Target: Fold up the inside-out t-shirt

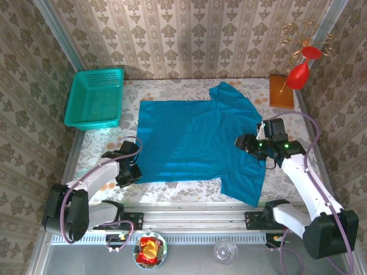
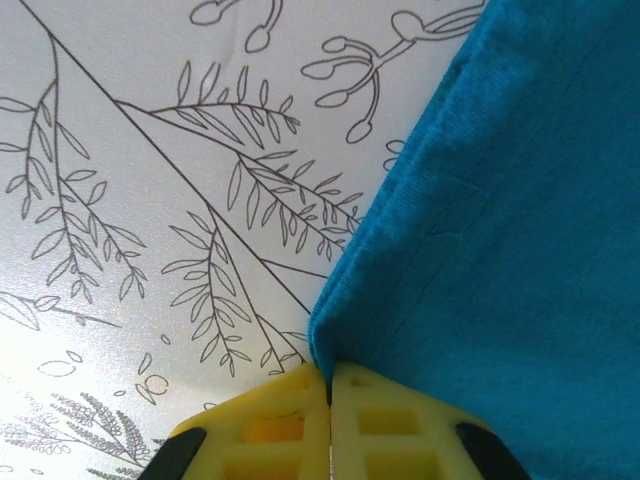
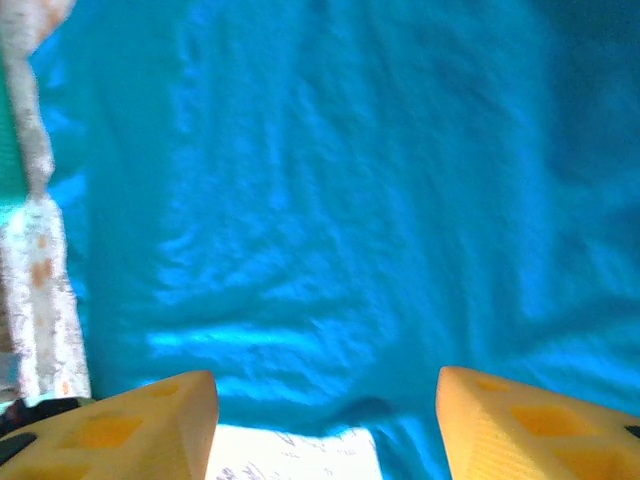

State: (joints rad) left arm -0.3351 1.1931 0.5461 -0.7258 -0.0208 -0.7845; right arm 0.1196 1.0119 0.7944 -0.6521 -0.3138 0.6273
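The inside-out t-shirt lies spread flat on the patterned tablecloth, its hem to the left and its sleeves to the right. My left gripper sits at the shirt's near-left corner. In the left wrist view its yellow fingers are pressed together, with the folded edge of the teal cloth pinched between them at the tip. My right gripper hovers over the shirt's right side near the collar. Its jaws stand wide apart above wrinkled cloth, holding nothing.
A teal mesh basket stands at the back left. A brown board and a red ornament are at the back right. A plate of snacks and a glass sit below the rail.
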